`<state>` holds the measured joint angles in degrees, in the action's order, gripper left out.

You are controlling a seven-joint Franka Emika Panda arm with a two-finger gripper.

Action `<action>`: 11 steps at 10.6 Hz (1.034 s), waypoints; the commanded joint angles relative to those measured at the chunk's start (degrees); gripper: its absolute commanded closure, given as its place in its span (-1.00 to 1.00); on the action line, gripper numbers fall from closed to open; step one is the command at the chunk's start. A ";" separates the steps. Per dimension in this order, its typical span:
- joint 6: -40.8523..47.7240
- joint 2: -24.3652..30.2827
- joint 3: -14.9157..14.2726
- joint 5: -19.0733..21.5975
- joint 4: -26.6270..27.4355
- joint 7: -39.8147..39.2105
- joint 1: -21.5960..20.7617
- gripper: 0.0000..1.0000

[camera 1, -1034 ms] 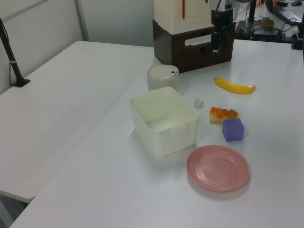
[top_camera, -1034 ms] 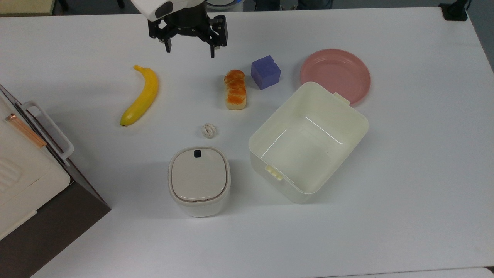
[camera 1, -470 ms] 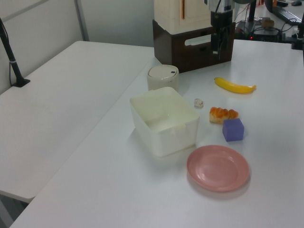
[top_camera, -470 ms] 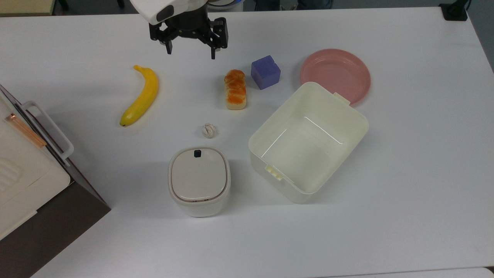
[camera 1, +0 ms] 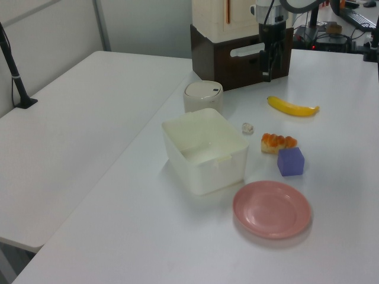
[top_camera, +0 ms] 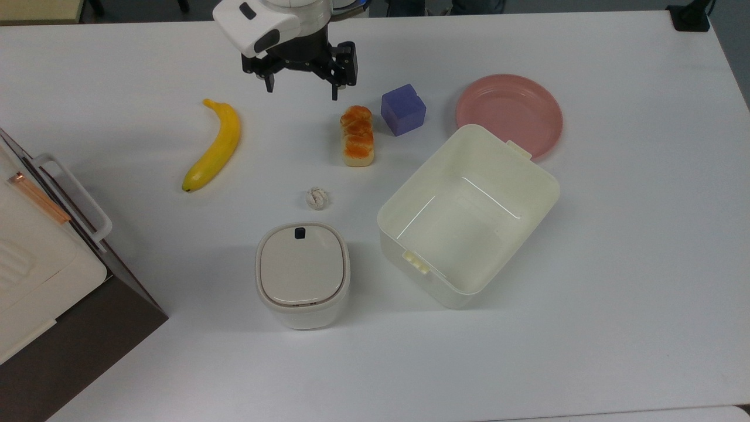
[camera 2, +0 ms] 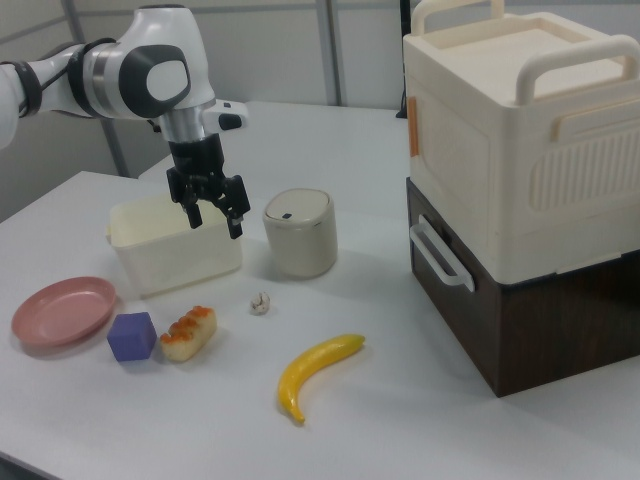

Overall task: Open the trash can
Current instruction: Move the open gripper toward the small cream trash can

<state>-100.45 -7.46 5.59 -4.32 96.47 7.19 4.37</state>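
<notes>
Hovering at the upper middle of the top view, the hand [top_camera: 303, 92] hangs above bare worktop [top_camera: 615, 246] with its two fingers spread apart and nothing between them, pointing down. The trash can [top_camera: 302, 275] stands well apart from it, in the lower middle of the top view, almost straight below the hand in the frame. Its beige lid [top_camera: 300, 266] lies flat and closed, so the opening is not yet begun. The small dark button [top_camera: 300, 233] sits at the lid's upper rim in the top view, which is the side facing the hand. Judging from that, the coming move runs down the frame toward the button and then lowers onto it.

Between hand and can lies a small pale knotted ball [top_camera: 317, 198], just above the can in the top view. A banana [top_camera: 215, 145] lies toward the top view's left of that line, and a bread roll [top_camera: 357, 135] toward its right. The large cream tub [top_camera: 469, 214] sits beside the can on the top view's right, apart from it.

In the right view the hand [camera 2: 214, 214] hangs in the middle left of the frame, in front of the tub, its white arm [camera 2: 140, 70] reaching in from the upper left. The can [camera 2: 299, 232] stands just right of it there, with the button on top.
</notes>
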 commanded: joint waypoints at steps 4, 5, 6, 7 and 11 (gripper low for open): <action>-3.51 -1.68 0.04 0.71 -0.41 0.72 -0.15 -0.94; -3.61 -1.77 -0.05 0.80 -0.58 0.72 -0.15 -0.92; -3.61 -1.60 -0.05 0.80 -0.58 0.63 -0.07 -0.89; -3.61 -1.60 -0.05 0.80 -0.67 0.54 0.02 -0.84; -3.70 -1.60 -0.05 0.71 -0.58 -1.91 0.02 -0.51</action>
<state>-103.42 -9.21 5.59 -4.32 96.14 7.19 4.42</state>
